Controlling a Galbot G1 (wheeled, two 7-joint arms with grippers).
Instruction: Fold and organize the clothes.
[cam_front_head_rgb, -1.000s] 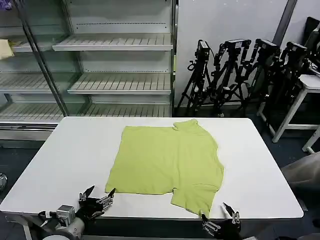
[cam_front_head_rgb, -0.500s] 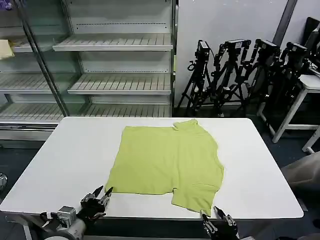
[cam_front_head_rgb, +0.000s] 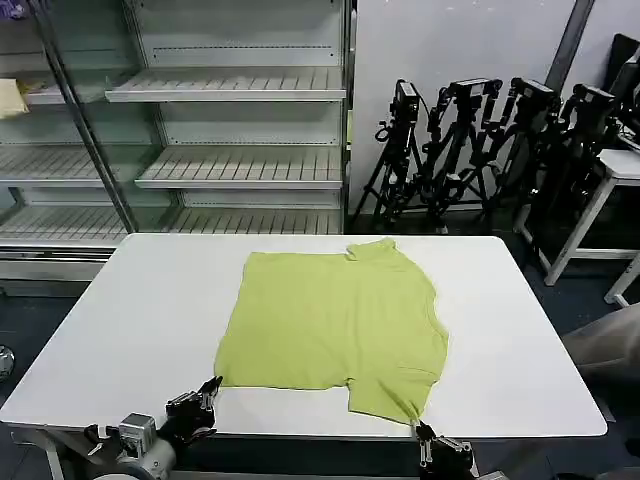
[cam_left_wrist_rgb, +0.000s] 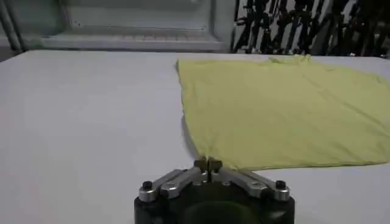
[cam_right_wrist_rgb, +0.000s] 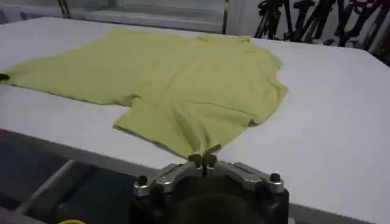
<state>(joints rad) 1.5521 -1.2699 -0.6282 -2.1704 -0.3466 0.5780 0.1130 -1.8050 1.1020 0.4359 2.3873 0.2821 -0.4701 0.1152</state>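
Note:
The clothes are one lime yellow-green T-shirt (cam_front_head_rgb: 335, 320) lying flat on the white table (cam_front_head_rgb: 140, 310), partly folded, with its collar at the right side. My left gripper (cam_front_head_rgb: 210, 388) is at the shirt's near left corner and is shut on that corner (cam_left_wrist_rgb: 208, 164). My right gripper (cam_front_head_rgb: 420, 432) sits at the table's front edge, shut on the tip of the near sleeve (cam_right_wrist_rgb: 202, 161). In the left wrist view the shirt (cam_left_wrist_rgb: 286, 109) spreads away from the jaws. The shirt (cam_right_wrist_rgb: 183, 85) does the same in the right wrist view.
Empty metal shelving (cam_front_head_rgb: 230, 130) stands behind the table, with a small pale yellow cloth (cam_front_head_rgb: 10, 97) on a shelf at the left. Camera tripods (cam_front_head_rgb: 480, 140) crowd the back right beside another white table (cam_front_head_rgb: 620, 170). Bare tabletop lies on both sides of the shirt.
Both grippers were open a second ago. They have closed on the shirt's near edge, the left on the corner and the right on the sleeve tip. The shirt has barely shifted.

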